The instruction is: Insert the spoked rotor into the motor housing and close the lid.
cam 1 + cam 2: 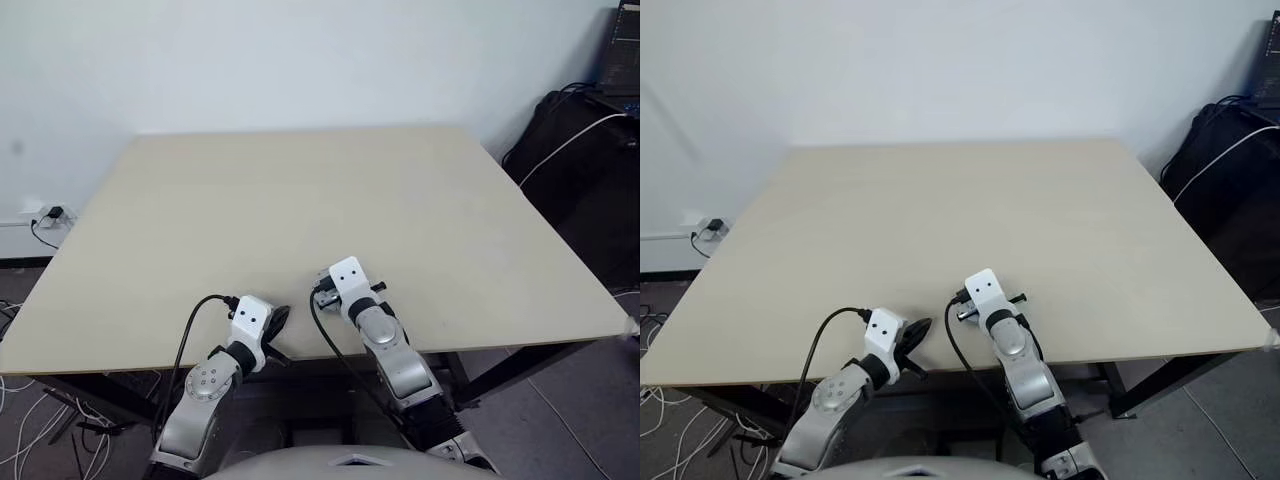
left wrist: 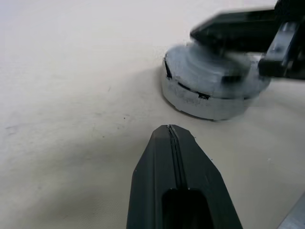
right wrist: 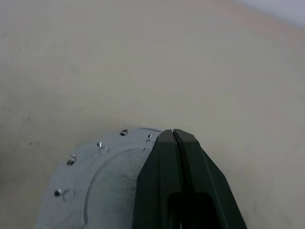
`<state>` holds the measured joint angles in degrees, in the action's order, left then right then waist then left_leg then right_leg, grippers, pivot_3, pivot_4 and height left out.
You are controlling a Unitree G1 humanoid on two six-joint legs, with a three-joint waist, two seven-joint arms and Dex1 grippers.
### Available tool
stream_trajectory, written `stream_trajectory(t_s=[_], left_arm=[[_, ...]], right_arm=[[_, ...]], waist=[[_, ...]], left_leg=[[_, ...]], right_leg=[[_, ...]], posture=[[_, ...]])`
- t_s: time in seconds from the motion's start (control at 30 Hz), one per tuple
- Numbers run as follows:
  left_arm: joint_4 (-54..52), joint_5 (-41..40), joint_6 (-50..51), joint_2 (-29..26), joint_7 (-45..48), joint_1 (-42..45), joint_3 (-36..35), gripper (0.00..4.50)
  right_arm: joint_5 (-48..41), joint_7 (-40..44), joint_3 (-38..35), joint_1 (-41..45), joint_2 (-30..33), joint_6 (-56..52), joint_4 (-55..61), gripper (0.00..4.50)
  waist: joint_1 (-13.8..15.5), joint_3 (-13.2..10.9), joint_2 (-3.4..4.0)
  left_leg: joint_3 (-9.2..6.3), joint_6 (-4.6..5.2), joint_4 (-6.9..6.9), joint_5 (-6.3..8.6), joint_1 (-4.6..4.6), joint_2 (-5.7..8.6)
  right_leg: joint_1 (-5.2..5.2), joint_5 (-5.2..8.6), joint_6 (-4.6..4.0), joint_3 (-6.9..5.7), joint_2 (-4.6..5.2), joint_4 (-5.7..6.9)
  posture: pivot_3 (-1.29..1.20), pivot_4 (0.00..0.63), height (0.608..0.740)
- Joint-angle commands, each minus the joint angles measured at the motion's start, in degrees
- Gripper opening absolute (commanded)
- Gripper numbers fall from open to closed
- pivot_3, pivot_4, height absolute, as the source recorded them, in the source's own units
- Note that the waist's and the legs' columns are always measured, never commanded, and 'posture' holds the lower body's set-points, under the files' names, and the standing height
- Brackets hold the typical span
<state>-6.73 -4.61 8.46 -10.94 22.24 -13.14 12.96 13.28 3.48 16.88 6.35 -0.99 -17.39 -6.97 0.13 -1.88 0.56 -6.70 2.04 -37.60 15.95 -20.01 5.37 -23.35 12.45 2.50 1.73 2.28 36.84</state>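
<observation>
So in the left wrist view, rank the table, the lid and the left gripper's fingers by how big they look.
1. table, taking up most of the picture.
2. and 3. left gripper, its shut fingers very near the camera, and the grey lid: they look alike, and nearness inflates the fingers, so I won't rank them.

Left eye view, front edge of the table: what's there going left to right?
Wall socket with plug at far left → left pincer, shut → right pincer, shut, at the table's near edge → dark bag with white cable at far right. The lid is hidden under the right arm.
</observation>
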Motion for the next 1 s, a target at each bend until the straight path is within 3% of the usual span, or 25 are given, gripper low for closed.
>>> stream_trajectory(t_s=[0.03, 0.3, 0.53, 0.67, 0.8, 1.0], left_arm=[[-2.9, 0.1, -0.26, -0.01, -0.31, 0.31, -0.15, 0.0], [-3.48, 0.08, -0.3, -0.05, -0.6, -0.28, -0.09, 0.0], [-2.63, 1.52, -1.55, 0.57, -2.18, 0.57, 0.27, 0.0], [-1.3, 3.16, -3.47, 1.41, -3.87, 1.51, 0.18, 0.0], [-0.45, 3.19, -4.88, 1.6, -3.23, 1.94, 0.5, 0.0], [0.9, 2.63, -5.2, 1.73, -1.54, 2.85, 0.73, 0.0]], right_arm=[[-0.77, -0.15, -0.52, 0.82, -0.55, 0.68, -4.87, 0.03], [-6.39, 3.75, -4.16, 0.69, 0.01, 2.82, 0.27, 0.03], [-16.46, 18.43, -8.01, 0.41, 8.83, 2.21, 11.06, 0.03], [-18.53, 24.86, -8.03, -0.39, 15.04, 1.09, 12.34, 0.86], [-21.19, 32.2, -6.99, -1.44, 19.65, 0.66, 13.02, 2.24], [-21.85, 35.88, -6.59, 0.21, 20.81, 1.1, 9.87, 4.19]], waist=[[-0.11, 0.03, -0.04], [-0.59, 0.0, -0.02], [-0.61, -0.29, 0.04], [-0.47, -0.32, -0.01], [-0.34, -0.33, -0.03], [-0.17, -0.39, -0.1]], left_leg=[[0.0, -0.03, 0.01, 0.02, 0.06, 0.0], [-0.05, -0.21, 0.01, 0.13, 0.45, -0.01], [-0.07, 0.1, 0.02, 0.02, 0.27, 0.0], [-0.1, 0.15, 0.04, 0.07, 0.27, 0.0], [-0.07, 0.16, 0.06, 0.08, 0.15, 0.01], [-0.06, 0.17, 0.05, 0.1, 0.14, 0.0]], right_leg=[[0.06, 0.0, 0.0, 0.0, 0.0, 0.0], [0.55, 0.19, -0.28, 0.06, 0.02, -0.02], [0.42, 0.15, -0.06, 0.03, 0.03, -0.04], [0.45, 0.2, 0.01, -0.02, 0.06, -0.06], [0.53, 0.21, 0.01, -0.01, 0.09, -0.07], [0.54, 0.23, 0.03, -0.01, 0.1, -0.07]], posture=[[0.0, 0.0, 0.74], [0.0, 0.0, 0.74], [0.0, 0.0, 0.74], [0.0, 0.0, 0.74], [0.0, 0.0, 0.74], [0.0, 0.0, 0.74]])
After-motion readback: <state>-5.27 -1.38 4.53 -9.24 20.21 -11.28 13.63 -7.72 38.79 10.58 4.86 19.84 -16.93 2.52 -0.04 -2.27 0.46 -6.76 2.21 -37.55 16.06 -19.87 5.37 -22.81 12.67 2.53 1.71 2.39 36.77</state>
